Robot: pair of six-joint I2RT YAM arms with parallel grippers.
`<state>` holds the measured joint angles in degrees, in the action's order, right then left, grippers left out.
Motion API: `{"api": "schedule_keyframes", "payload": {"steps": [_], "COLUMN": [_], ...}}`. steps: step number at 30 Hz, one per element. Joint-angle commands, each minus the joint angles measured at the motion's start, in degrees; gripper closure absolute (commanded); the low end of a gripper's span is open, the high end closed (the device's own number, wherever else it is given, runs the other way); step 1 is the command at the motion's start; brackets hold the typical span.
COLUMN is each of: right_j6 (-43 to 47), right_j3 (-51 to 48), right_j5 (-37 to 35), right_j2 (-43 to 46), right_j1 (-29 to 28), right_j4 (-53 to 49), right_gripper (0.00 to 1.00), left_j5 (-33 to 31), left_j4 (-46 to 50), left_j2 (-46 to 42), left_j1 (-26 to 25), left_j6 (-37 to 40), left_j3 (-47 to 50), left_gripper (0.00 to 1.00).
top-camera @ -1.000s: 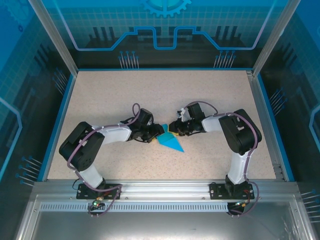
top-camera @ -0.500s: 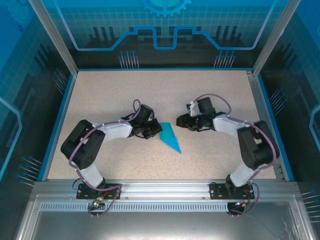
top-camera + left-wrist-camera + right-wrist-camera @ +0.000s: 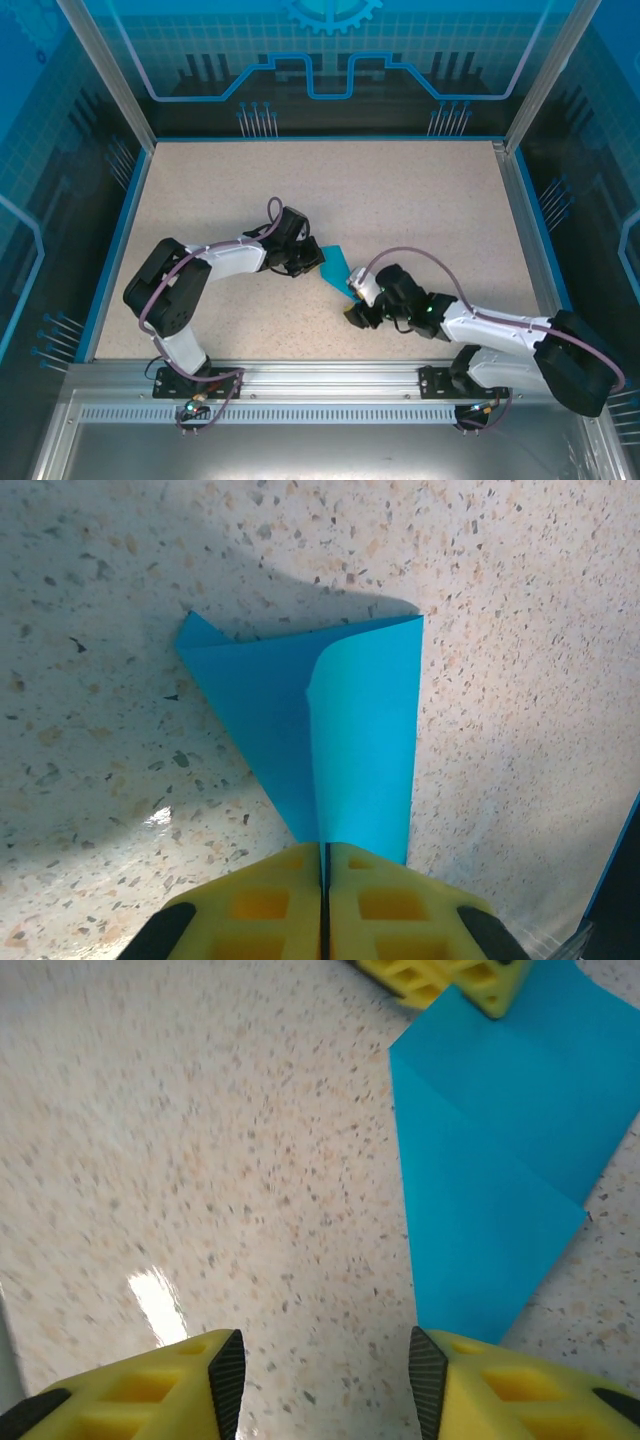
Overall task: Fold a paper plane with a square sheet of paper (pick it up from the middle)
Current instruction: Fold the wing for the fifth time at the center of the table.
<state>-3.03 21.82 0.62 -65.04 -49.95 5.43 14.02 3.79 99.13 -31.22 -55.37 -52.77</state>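
Observation:
The square sheet of paper [image 3: 336, 266] is bright cyan-blue and lies mid-table, folded into a narrow pointed shape with a centre crease. In the left wrist view the paper [image 3: 350, 720] has one flap curling up. My left gripper [image 3: 314, 262] is at its left end, and its yellow fingers [image 3: 270, 895] are pressed together on the paper's edge. My right gripper [image 3: 352, 306] sits low at the paper's near tip, open. Bare table lies between its fingers [image 3: 220, 1375], and the paper [image 3: 490, 1150] lies just to their right.
The speckled table [image 3: 430, 200] has a blue rim and glass walls on three sides. The left gripper's yellow tips [image 3: 440, 980] show at the top of the right wrist view. Both arms reach in from the near rail [image 3: 320, 385].
My left gripper has shut on the paper's edge. My right arm has swung from the paper's far right round to its near tip, and its gripper has opened wider.

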Motion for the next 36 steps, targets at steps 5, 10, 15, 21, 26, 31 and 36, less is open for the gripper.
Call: {"api": "schedule_keyframes", "payload": {"steps": [5, 10, 15, 21, 26, 31, 36], "right_j6": [14.41, 17.95, 21.04, 20.62, 18.36, 16.84, 15.69], "right_j3": [3.23, 6.31, 7.62, 8.11, 7.74, 7.03, 6.83], "right_j5": [-16.30, -21.14, -25.21, -26.96, -29.23, -29.82, -30.78], "right_j2": [-7.18, -15.70, -21.08, -24.25, -24.62, -23.65, -23.47], "right_j1": [-6.93, -8.57, -9.79, -10.27, -10.25, -10.32, -10.33], "right_j4": [7.52, 12.41, 16.33, 16.87, 16.89, 16.71, 16.60], "right_gripper": [0.51, 0.53, 0.58, 0.67, 0.72, 0.78, 0.77], "left_j5": [1.44, 1.67, 1.80, 1.90, 1.67, 1.24, 0.93], "left_j4": [1.81, 1.78, 1.85, 2.28, 2.89, 3.24, 3.44], "left_j2": [0.24, 0.21, 0.16, 0.18, -0.04, -0.09, -0.30], "left_j1": [0.59, 0.54, 0.63, 0.60, 0.60, 0.60, 0.59], "left_j6": [0.92, 0.96, 1.05, 1.28, 1.63, 1.87, 1.77], "left_j3": [-1.37, -1.28, -1.41, -1.63, -1.72, -1.76, -1.78], "left_gripper": [0.91, 0.91, 0.91, 0.91, 0.91, 0.91, 0.91]}}
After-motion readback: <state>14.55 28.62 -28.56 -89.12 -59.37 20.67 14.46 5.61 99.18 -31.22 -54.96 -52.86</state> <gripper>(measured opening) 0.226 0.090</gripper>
